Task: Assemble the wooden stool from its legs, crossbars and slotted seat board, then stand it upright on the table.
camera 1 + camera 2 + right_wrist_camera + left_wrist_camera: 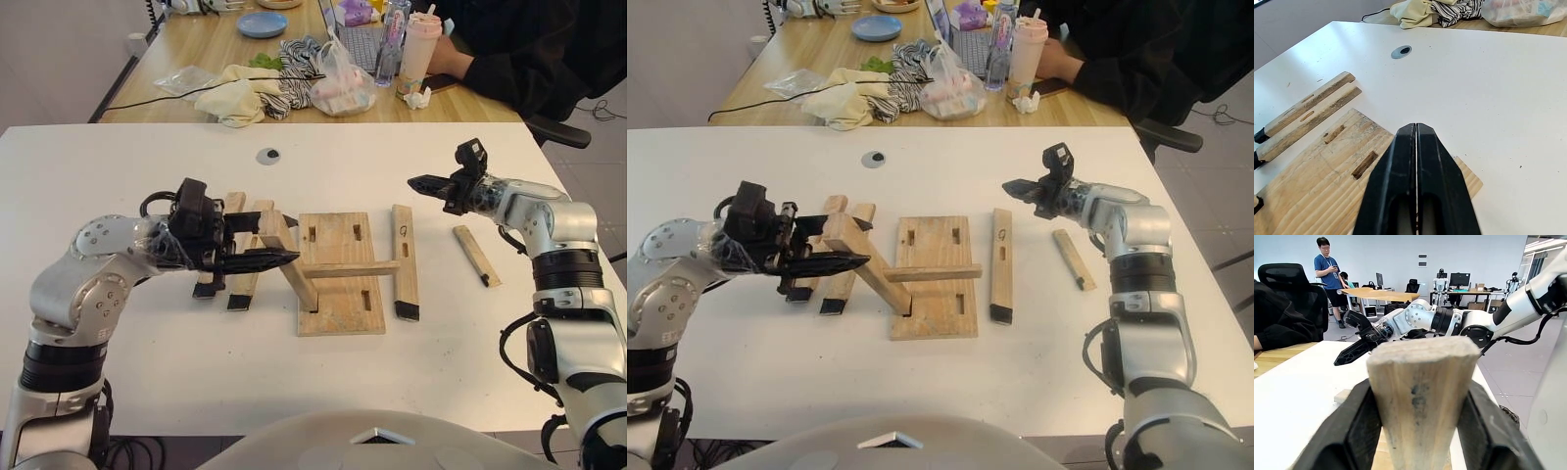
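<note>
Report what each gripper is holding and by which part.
The left gripper clamps a wooden stool leg near its upper end, and a crossbar juts from that leg. The right gripper is shut on nothing, above the table.

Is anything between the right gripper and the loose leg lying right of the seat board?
Nothing visible. The right gripper hovers shut near the far end of the loose leg; the crossbar tip stops short of its inner side.
</note>
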